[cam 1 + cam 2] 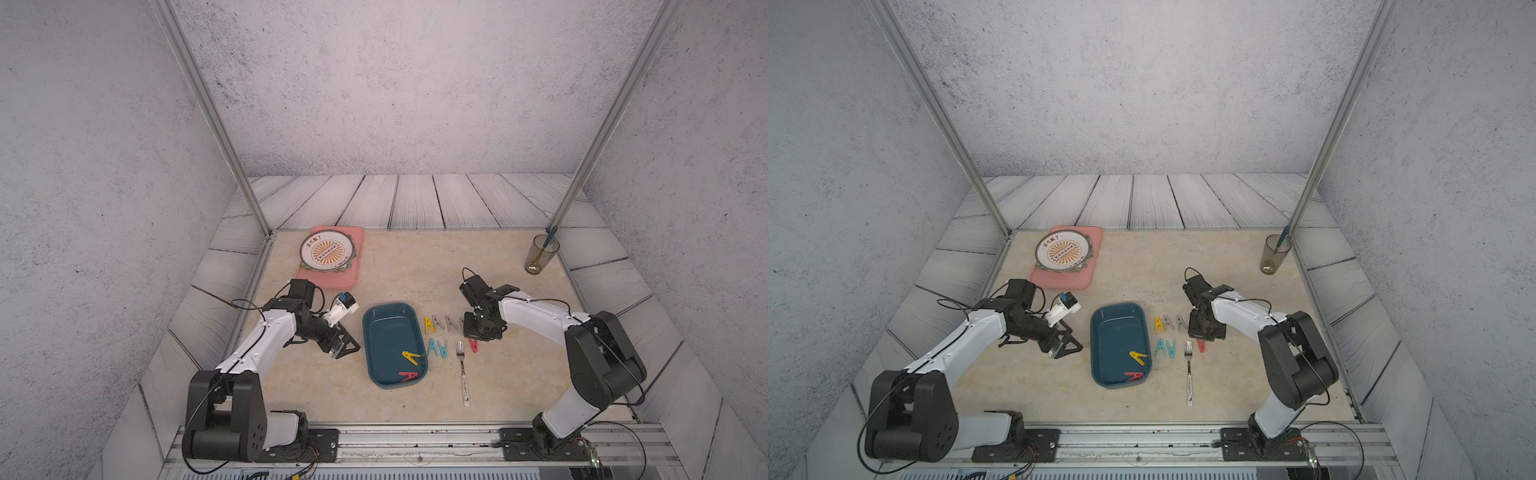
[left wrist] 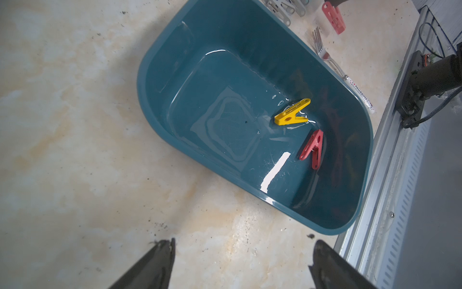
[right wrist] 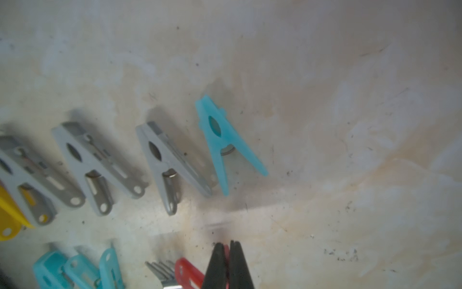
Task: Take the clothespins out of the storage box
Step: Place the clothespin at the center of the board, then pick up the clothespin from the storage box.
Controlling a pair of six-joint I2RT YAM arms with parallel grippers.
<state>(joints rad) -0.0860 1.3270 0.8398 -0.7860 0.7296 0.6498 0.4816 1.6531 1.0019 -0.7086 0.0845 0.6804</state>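
**Two clothespins [image 2: 292,111] in the storage box [image 2: 155,82]; the rest lie outside it**

Your right gripper [image 3: 228,265] has its jaws pinched almost together. A sliver of red shows between them, so it appears to hold a red clothespin [image 3: 187,272] by one end, low over the table [image 3: 350,125] beside the fork [image 3: 160,271]. Your left gripper [image 2: 243,262] stands wide and empty over bare table, just beside the box.

Just beyond the right jaws, a row lies flat on the table: a light blue clothespin [image 3: 225,142], three grey clothespins [image 3: 170,165] and a yellow clothespin [image 3: 10,220]. At least two more light blue ones [image 1: 437,348] lie in a second row, between the box and the fork.

Inside the box lie a second yellow one and the other red clothespin [image 2: 312,149], near each other at one end. By this count, the task looks far from done, with most pins still to go in.

The pins are small, A-shaped plastic pegs. The box is a shallow, glossy, dark teal tub with rounded corners, sitting between your two arms.
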